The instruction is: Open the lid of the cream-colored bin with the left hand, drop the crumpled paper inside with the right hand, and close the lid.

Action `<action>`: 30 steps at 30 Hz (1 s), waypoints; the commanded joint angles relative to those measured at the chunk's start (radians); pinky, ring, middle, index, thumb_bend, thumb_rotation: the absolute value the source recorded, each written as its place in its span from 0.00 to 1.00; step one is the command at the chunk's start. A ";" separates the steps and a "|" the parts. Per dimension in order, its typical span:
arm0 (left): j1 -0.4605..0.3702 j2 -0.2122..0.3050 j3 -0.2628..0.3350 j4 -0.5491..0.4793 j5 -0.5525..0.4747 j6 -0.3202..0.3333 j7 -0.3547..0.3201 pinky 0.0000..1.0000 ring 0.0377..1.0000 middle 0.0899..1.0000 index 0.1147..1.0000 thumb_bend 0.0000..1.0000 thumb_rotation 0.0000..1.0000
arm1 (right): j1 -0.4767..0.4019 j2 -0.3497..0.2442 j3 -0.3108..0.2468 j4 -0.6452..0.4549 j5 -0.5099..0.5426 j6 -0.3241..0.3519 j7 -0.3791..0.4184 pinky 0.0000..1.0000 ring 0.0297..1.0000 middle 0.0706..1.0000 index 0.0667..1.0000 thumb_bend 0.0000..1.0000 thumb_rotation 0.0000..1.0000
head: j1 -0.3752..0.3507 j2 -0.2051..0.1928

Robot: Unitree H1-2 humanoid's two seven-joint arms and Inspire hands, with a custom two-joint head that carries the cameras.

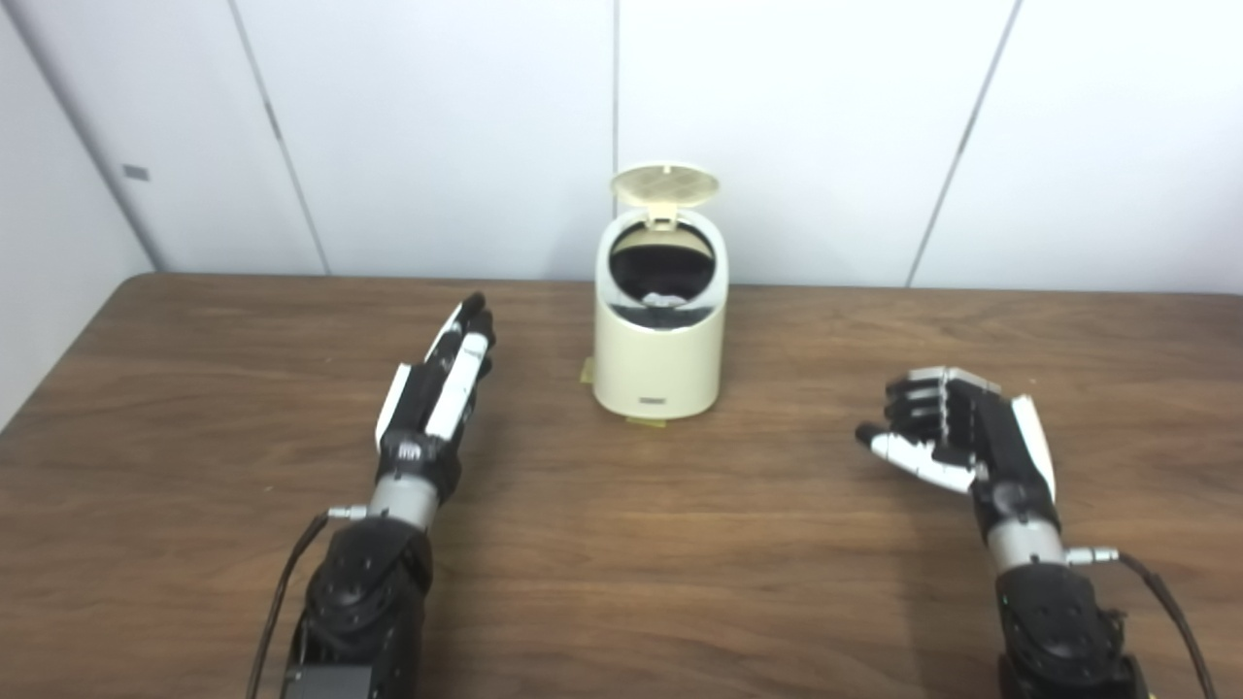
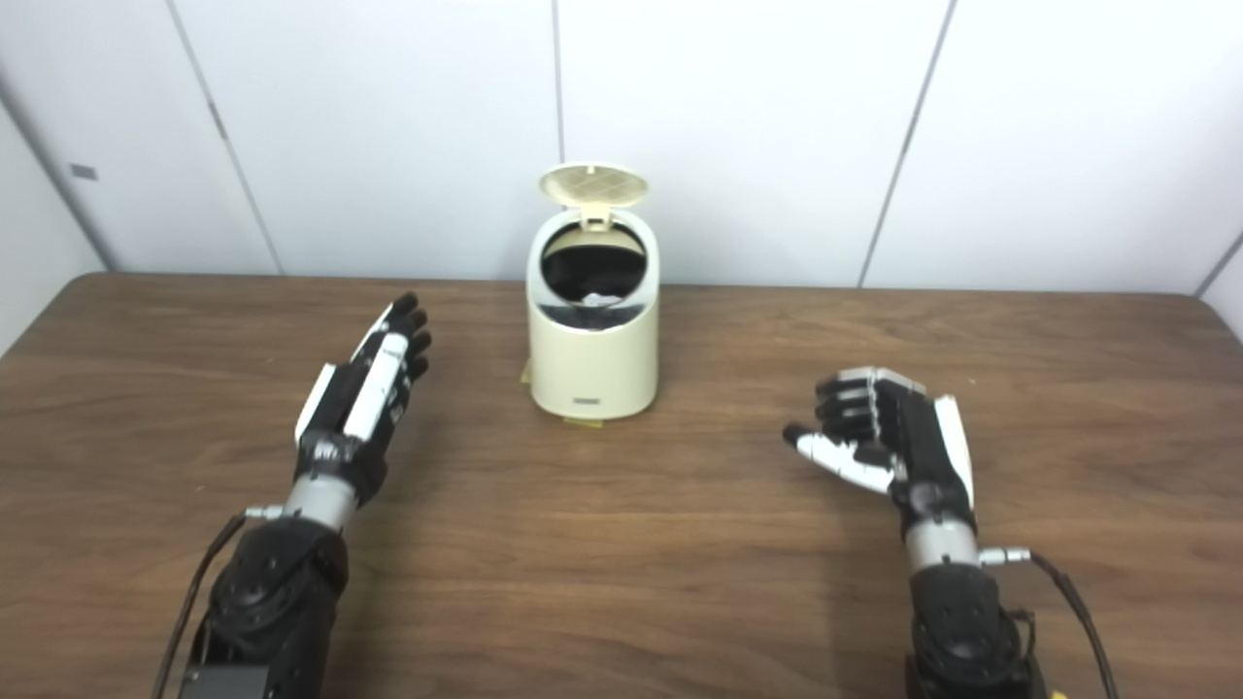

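You are seeing the cream bin (image 1: 659, 349) standing far centre on the table (image 1: 680, 563), lid (image 1: 665, 183) up, crumpled paper (image 1: 662, 296) lying inside. Your left hand (image 1: 439, 383) is hovering above the table with fingers released; your right hand (image 1: 957, 427) is curling loosely, grasping nothing.

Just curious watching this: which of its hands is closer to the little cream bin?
Left. The left hand hovers just beside the cream bin, fingers stretched toward the wall. The right hand sits farther off on the other side, nearer the table's front.

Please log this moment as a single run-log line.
cream-colored plastic bin: lid up | crumpled white paper: inside bin | left hand: open, beside bin | right hand: fingers curled, holding nothing
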 commanded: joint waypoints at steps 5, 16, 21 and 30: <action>-0.113 0.032 0.003 0.017 0.004 0.036 0.003 1.00 1.00 1.00 1.00 0.51 0.82 | -0.026 0.072 -0.040 -0.049 0.204 -0.011 0.026 0.81 0.89 0.90 0.89 0.55 0.69 | -0.003 0.005; -0.239 0.070 -0.019 0.073 0.020 0.056 -0.007 1.00 1.00 0.99 1.00 0.54 0.82 | 0.020 0.146 -0.088 -0.040 0.408 0.004 0.036 0.97 0.96 0.96 0.95 0.58 0.89 | -0.002 0.004; -0.277 0.080 -0.033 0.105 0.034 0.052 -0.010 1.00 0.99 0.98 0.99 0.58 0.80 | 0.020 0.155 -0.076 -0.032 0.420 -0.005 0.033 0.93 0.95 0.96 0.95 0.57 0.93 | -0.002 0.003; -0.354 0.107 -0.052 0.160 0.045 0.070 -0.028 1.00 0.99 0.97 0.96 0.56 0.87 | 0.021 0.169 -0.061 -0.011 0.401 -0.038 0.019 0.94 0.94 0.95 0.95 0.56 0.98 | -0.001 0.009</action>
